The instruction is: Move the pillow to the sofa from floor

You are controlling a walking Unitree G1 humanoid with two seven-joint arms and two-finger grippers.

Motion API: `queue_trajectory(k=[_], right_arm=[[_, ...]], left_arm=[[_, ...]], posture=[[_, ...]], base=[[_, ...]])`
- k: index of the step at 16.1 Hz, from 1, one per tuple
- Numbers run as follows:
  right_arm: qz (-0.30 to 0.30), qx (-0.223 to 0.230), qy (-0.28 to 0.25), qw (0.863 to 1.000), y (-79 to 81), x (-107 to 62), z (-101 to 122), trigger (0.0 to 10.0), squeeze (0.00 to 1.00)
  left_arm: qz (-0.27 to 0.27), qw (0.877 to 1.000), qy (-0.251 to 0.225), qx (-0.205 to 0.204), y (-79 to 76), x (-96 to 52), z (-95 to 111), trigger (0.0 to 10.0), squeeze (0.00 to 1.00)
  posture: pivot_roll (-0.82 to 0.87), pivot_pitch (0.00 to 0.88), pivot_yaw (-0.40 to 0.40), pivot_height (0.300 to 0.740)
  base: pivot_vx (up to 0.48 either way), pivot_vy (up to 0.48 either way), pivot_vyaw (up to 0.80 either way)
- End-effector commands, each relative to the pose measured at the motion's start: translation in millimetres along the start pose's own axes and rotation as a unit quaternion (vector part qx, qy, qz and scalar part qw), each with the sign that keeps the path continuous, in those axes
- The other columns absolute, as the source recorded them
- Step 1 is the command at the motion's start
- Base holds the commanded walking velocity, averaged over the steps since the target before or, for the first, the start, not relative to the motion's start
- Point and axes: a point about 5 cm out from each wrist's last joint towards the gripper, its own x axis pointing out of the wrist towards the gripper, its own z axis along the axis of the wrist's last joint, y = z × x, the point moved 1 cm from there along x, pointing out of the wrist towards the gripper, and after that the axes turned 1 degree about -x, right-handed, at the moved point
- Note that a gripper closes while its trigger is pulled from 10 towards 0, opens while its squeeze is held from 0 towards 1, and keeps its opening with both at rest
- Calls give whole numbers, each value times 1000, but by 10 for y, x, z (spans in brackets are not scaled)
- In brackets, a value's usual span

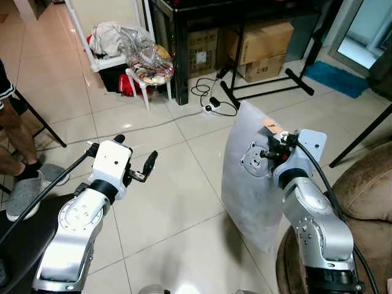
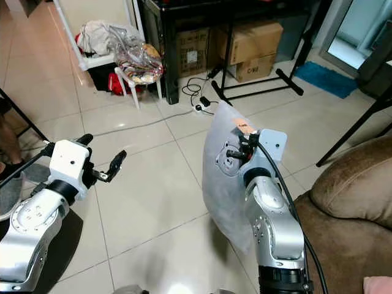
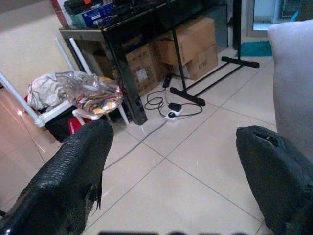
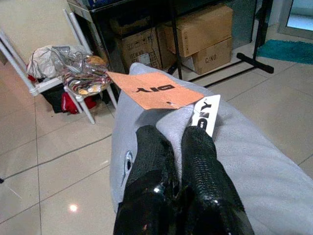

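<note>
The room has a shiny pale tile floor [image 1: 165,202], with a black table [image 1: 184,12] at the back, brown boxes [image 1: 260,43] under it, and a white chair [image 1: 138,76] piled with bags and clothes. The two black fingers [image 4: 156,161] of the right gripper [image 4: 173,147] are pressed close together on a fold of cloth at the top edge of the grey pillow [image 1: 251,177], right under its orange tag [image 4: 151,88] and white tag [image 4: 205,115]. From that pinch the pillow hangs down in the air in front of the right arm, its bottom corner off the tiles, so it is up from the floor but not yet on the sofa [image 2: 355,196]. The brown sofa is just beside it, on the robot's right. The pillow looks soft, puffy and light. It sags and will swing when the arm moves, and a thin pinch of cloth could slip out, so a bigger bite of the corner would hold it better. It will not break if it drops. The left gripper [image 1: 144,168] is out over the bare floor, well apart from the pillow, with its fingers [image 3: 73,171] spread wide and nothing between them. A person's leg and grey shoe [image 1: 24,190] are at the far left.
</note>
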Motion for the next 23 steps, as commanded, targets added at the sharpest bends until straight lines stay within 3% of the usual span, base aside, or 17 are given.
queue_trajectory(k=[1, 7, 23], right_arm=[[4, -6, -29, 1000, 19, -14, 135, 10000, 0], [-4, -17, -4, 1000, -16, -18, 19, 10000, 0], [-19, 1, 1, 1000, -20, -35, -17, 10000, 0]], left_arm=[[-2, 1000, 1, 2, -10, 9, -14, 10000, 0], [8, 1000, 4, 5, 2, 15, -28, 10000, 0], [13, 1000, -1, -5, 28, 38, -14, 10000, 0]], posture=[[-24, 0, -14, 740], [-28, 0, -10, 740], [-30, 0, 0, 740]], base=[[0, 0, 0], [0, 0, 0], [0, 264, -800]])
